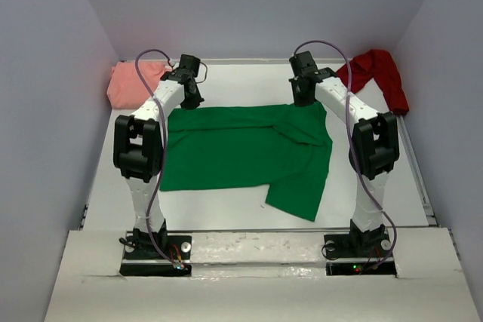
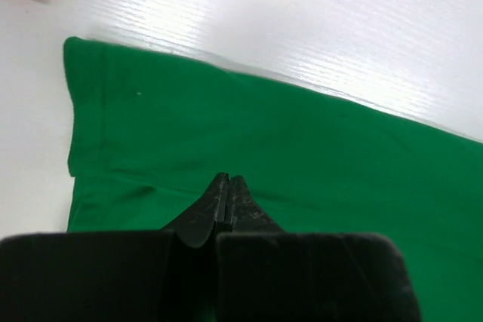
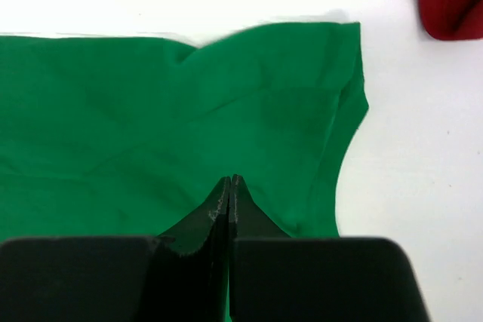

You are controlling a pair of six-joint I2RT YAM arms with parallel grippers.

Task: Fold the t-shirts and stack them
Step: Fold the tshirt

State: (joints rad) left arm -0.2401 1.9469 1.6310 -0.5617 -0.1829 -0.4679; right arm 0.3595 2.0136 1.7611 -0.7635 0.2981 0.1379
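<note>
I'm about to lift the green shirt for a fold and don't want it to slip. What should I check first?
1. Left pincer shut over the green shirt: ok.
2. Right pincer shut over it: ok.
3. Cloth really caught between each pair of jaws: not ok.
4. Shirt lying flat: not ok, its right side is folded over and rumpled.
5. Pink shirt and red shirt apart from the green one: ok.
</note>
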